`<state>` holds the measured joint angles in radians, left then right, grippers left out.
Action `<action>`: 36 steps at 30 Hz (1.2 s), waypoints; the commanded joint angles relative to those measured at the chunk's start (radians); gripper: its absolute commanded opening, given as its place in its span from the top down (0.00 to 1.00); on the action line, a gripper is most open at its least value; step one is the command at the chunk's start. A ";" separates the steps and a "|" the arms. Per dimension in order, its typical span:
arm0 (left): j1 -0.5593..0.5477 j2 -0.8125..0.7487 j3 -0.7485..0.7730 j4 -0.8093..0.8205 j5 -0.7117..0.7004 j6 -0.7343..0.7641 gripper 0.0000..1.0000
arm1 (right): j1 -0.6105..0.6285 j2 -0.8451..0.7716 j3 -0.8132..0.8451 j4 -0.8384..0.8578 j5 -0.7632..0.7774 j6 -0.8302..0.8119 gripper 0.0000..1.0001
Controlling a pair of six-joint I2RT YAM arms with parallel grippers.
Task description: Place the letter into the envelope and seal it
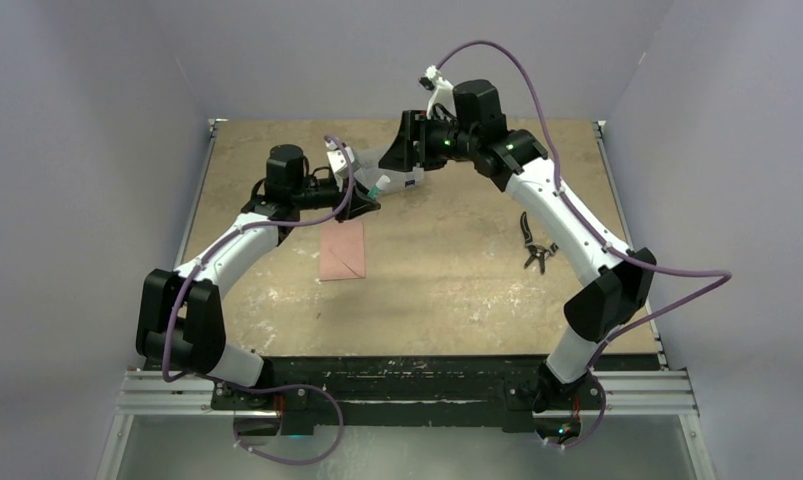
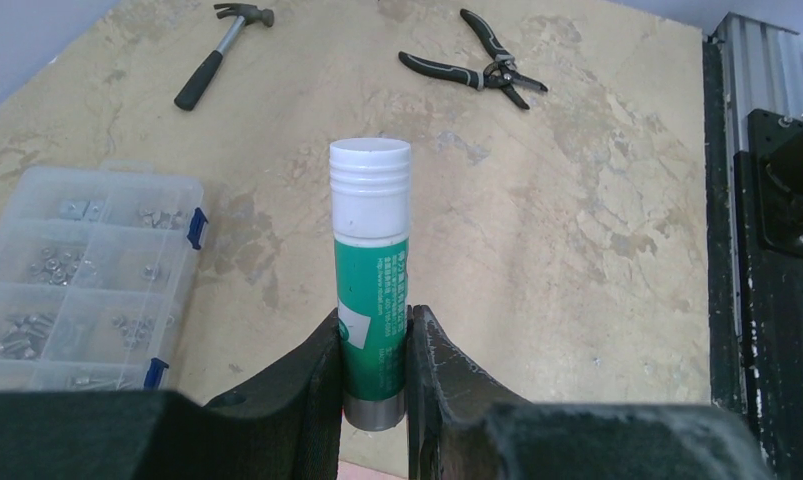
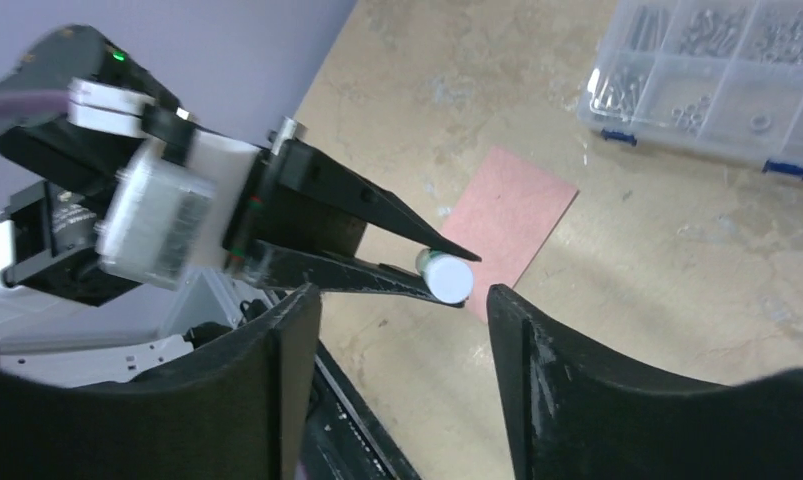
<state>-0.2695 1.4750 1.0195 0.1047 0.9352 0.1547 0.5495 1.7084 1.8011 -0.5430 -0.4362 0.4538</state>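
- Currently my left gripper (image 2: 374, 335) is clamped on a glue stick (image 2: 370, 250). The green body sits between the fingers, and the white cap projects past the tips.
- My right gripper (image 3: 399, 315) stands wide with nothing gripped. Its fingers face the capped end of the glue stick, close to it; whether they touch it I cannot tell.
- The envelope (image 1: 342, 250) lies flat on the table (image 1: 457, 290), just on the near side of my left gripper.
- A clear compartment box (image 2: 77, 270) of small hardware sits toward the far edge, beside both grippers.
- Pliers (image 2: 474, 68) and a hammer (image 2: 220, 55) lie on the table, well apart from the envelope.
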 commanded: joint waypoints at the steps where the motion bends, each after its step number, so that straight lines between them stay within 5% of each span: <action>1: -0.014 -0.045 0.029 -0.037 0.008 0.132 1.00 | -0.001 0.003 0.092 -0.098 -0.002 -0.065 0.30; 10: -0.031 -0.078 0.023 -0.070 -0.031 0.218 1.00 | 0.004 0.046 0.065 -0.158 -0.117 -0.142 0.24; 22: -0.037 -0.087 0.015 -0.057 -0.019 0.224 1.00 | 0.011 0.046 -0.027 -0.037 -0.166 -0.044 0.55; 36: -0.037 -0.086 0.011 -0.068 -0.027 0.238 1.00 | 0.009 0.007 -0.095 0.051 -0.206 0.040 0.40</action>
<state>-0.3035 1.4239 1.0195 0.0196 0.8959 0.3603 0.5560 1.7809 1.7153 -0.5674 -0.6022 0.4473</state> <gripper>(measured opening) 0.219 0.587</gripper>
